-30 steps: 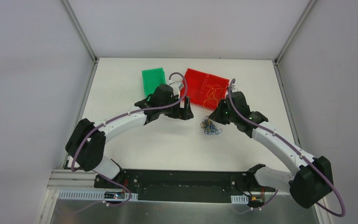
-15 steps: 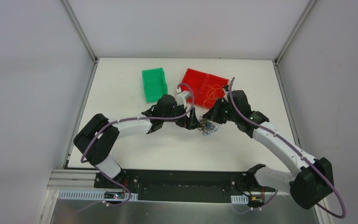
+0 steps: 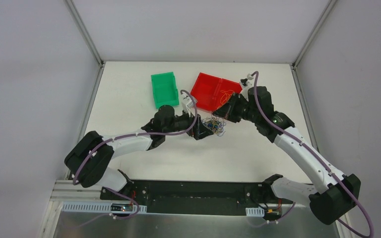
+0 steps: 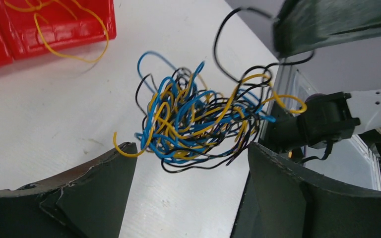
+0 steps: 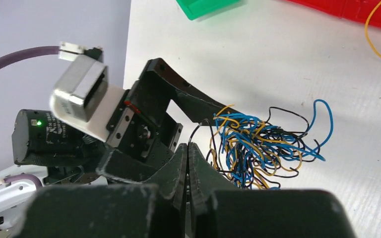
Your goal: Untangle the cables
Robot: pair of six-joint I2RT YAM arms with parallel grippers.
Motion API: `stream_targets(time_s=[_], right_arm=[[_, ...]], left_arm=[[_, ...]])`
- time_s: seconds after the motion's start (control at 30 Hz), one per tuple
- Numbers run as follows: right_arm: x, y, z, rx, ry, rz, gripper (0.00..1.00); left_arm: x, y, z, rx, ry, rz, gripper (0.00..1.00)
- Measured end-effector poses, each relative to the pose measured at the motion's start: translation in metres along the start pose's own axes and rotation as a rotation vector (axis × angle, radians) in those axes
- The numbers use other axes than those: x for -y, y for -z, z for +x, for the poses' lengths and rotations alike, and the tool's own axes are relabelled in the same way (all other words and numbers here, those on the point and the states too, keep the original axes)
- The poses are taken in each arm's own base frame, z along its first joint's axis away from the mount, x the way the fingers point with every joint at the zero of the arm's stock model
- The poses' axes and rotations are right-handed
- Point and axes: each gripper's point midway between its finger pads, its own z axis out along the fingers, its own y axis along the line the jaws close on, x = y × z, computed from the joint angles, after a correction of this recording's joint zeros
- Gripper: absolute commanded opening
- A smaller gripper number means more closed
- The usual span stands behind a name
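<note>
The cables (image 3: 213,125) are a small tangle of thin blue, yellow-orange and black wires. In the left wrist view the tangle (image 4: 198,124) hangs well above the white table. My right gripper (image 3: 223,115) is shut (image 5: 187,146) on a black wire at the tangle's (image 5: 263,146) edge and holds it up. My left gripper (image 3: 202,130) is open (image 4: 191,148), with the tangle just beyond and between its fingertips. A yellow wire end touches its left finger (image 4: 114,168). Some loose yellow wires (image 3: 224,96) lie in the red tray.
A red tray (image 3: 206,87) stands at the back, just behind the grippers; it also shows in the left wrist view (image 4: 69,29). A green bin (image 3: 164,89) stands to its left. The two grippers are very close to each other.
My left gripper has shifted a little right, close to the tangle. My right gripper has shut on a wire and risen, carrying the tangle left and back off the table.
</note>
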Motion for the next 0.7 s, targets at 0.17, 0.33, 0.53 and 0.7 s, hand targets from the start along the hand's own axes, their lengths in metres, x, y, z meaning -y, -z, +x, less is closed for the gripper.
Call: stream_targets(time_s=[0.17,0.33,0.53,0.7], right_arm=[[-0.008,0.001,0.003,-0.02,-0.021,-0.027,0.0],[-0.017,0.0,0.011,-0.049,-0.037,-0.051,0.0],[-0.019,-0.002,0.014,-0.053,-0.042,-0.05,0.0],[0.0,-0.001,0.002,0.019,-0.015,0.043,0.0]], left_arm=[[0.018,0.006,-0.026,0.086,-0.049,0.05,0.85],[0.02,0.006,-0.031,0.108,-0.053,0.05,0.52],[0.017,-0.003,-0.03,0.09,-0.026,0.052,0.0],[0.001,0.001,-0.025,0.062,-0.012,-0.046,0.0]])
